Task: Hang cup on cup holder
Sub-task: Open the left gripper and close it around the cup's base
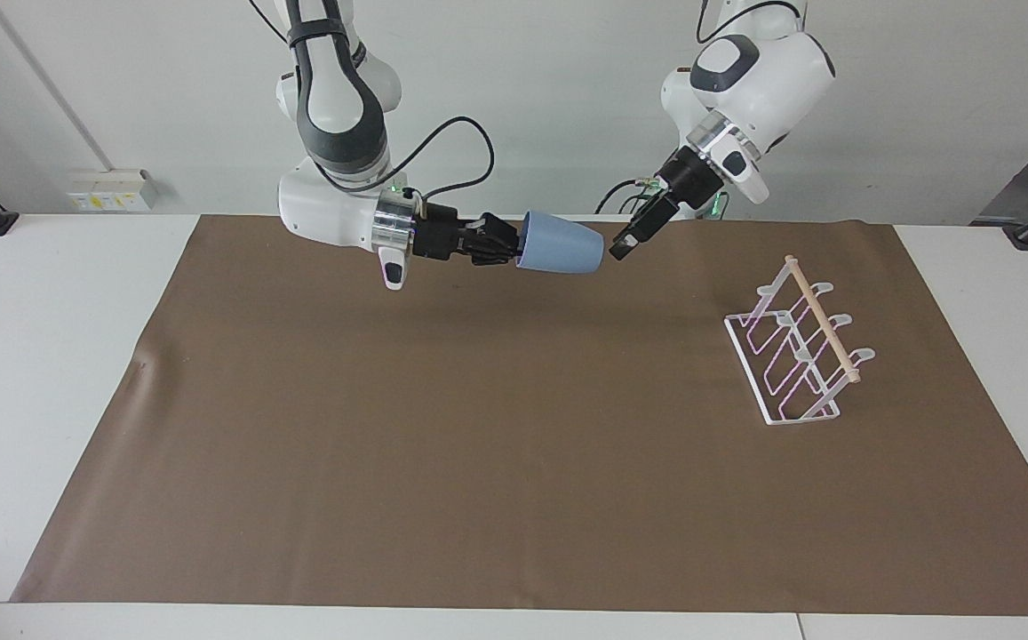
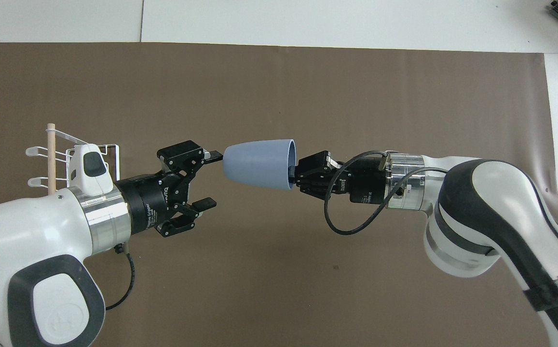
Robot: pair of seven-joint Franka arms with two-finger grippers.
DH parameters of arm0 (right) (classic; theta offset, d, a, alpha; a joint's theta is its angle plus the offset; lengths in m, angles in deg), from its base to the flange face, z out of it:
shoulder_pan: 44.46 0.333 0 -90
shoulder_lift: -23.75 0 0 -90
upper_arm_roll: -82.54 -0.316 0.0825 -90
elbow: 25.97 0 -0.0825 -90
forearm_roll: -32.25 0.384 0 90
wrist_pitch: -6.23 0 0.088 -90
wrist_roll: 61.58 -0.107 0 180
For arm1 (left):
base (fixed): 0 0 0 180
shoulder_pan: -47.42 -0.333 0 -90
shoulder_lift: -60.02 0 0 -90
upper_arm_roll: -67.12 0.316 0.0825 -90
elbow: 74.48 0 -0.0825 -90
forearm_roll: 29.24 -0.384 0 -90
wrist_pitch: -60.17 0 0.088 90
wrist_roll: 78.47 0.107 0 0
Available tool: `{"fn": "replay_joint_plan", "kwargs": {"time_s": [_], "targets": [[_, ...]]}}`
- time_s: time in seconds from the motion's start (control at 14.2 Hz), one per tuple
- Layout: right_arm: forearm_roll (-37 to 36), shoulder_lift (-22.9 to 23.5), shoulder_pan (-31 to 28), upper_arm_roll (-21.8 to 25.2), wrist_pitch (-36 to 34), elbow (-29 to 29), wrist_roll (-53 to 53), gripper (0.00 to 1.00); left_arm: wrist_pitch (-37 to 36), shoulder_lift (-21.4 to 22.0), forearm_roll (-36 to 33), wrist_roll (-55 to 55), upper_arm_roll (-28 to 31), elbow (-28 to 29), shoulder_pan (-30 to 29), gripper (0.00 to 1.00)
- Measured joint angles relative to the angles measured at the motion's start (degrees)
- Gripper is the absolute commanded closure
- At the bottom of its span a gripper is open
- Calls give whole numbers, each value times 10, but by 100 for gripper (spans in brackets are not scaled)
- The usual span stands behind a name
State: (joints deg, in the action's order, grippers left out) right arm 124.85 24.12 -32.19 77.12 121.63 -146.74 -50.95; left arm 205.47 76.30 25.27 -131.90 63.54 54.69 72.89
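Mid-air handover of the cup, judged from the pose of the two arms. The right gripper [image 1: 514, 245], clamped on the rim of the light-blue cup [image 1: 561, 245], holds it on its side over the brown mat [image 1: 442, 444], above the middle part of the mat, front to back, and about midway between the two arms' ends; one finger sits inside the mouth, and the closed base points toward the left arm. The left gripper [image 2: 207, 180] faces that base with its fingers spread wide and nothing between them. In the overhead view one fingertip lies at the edge of the cup's base, but whether it touches cannot be told; in the facing view the gripper's tip stands just beside the base.

The cup holder [image 1: 795, 355], a slanted white wire rack with a wooden dowel [image 1: 821, 317] along its top, stands on the mat toward the left arm's end, well apart from the cup. None of its prongs carries anything. No contents are visible at the cup's mouth.

The next move probably calls for the left gripper to straddle the tapered base and close before the right gripper lets go; a smooth, narrowing wall may slip from a shallow grip.
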Motion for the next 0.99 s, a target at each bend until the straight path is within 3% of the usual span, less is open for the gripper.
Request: {"fn": "replay_joint_plan", "kwargs": {"time_s": [0.14,0.64,0.99], "targets": [[1,-1,0,3,1,-2,0,100,52,0,35,-3,2,15,24,0],[6,-6,0,5,3,-2,0,100,118,0,120,-29,2,20,55,0],[6,-6,3,1,6,-7,1,100,139,1,134,-73,11,-3,40,0]]}}
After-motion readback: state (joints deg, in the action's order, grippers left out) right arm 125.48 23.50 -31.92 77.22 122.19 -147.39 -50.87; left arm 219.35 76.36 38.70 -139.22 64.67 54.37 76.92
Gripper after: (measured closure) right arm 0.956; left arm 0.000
